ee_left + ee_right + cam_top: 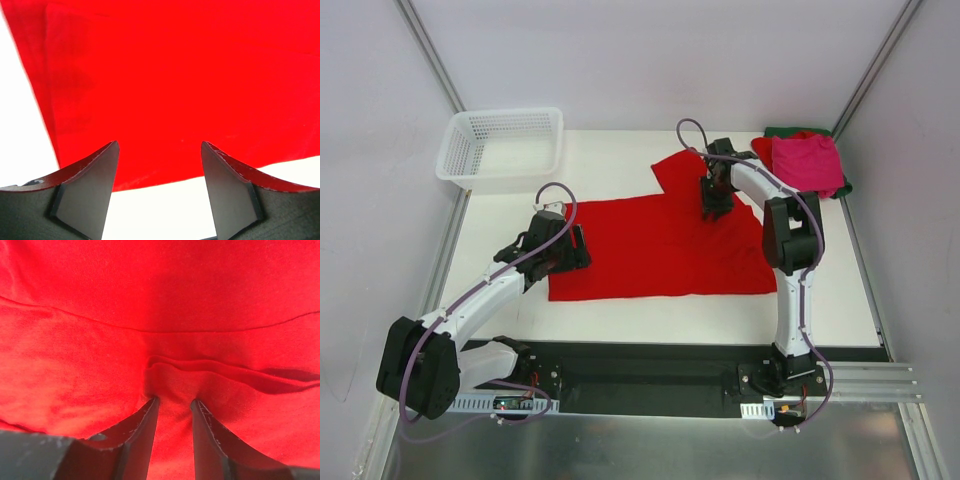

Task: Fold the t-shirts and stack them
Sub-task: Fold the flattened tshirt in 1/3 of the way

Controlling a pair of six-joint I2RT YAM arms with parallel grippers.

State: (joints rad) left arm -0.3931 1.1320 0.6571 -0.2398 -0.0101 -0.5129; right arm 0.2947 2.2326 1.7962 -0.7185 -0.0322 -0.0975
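Observation:
A bright red t-shirt (660,245) lies spread flat on the white table, one sleeve pointing to the far side. My left gripper (582,248) is low at the shirt's left edge. Its jaws are open, and between them show only the cloth's edge (165,100) and bare table (159,150). My right gripper (713,212) is down on the shirt's upper part near the sleeve. Its fingers are partly open on the red cloth (175,401), and wrinkles (215,370) run away from them. A magenta-pink t-shirt (808,162) tops a folded pile at the far right, over a red one (762,150) and a dark green one (782,131).
A white plastic mesh basket (503,148) stands at the far left corner of the table. Grey walls with metal posts close in the left, right and back. The arm bases sit on a black rail (650,375) along the near edge.

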